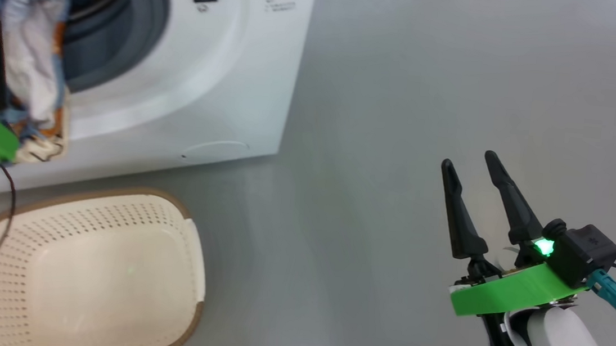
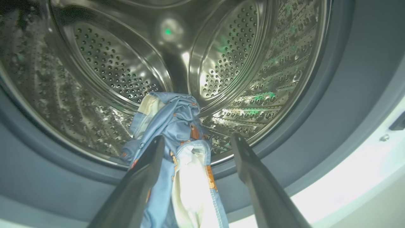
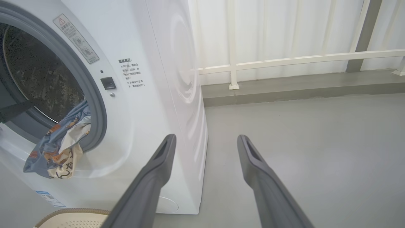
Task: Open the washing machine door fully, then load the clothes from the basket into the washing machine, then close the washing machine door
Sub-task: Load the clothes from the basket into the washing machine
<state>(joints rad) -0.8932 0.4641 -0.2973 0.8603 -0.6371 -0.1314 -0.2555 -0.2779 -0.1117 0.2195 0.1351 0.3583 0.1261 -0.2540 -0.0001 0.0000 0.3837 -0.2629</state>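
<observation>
cream perforated plastic basket (image 1: 77,281) empty; light blue bear-print clothes (image 2: 177,117) hang half out of the white washing machine (image 1: 238,76); my left tool (image 2: 197,137) and right tool (image 3: 206,136) gape wide, empty; tucking in and shutting the door remain

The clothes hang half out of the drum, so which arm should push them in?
Left: the open left jaws straddle the clothes at the washing machine mouth; the right jaws hang open over the floor.

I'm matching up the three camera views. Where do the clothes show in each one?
Head view: the clothes at upper left, before the opening.
Left wrist view: bottom centre, trailing out of the drum.
Right wrist view: lower left, hanging over the rim.
Shared landmark: the grey rubber ring.
</observation>
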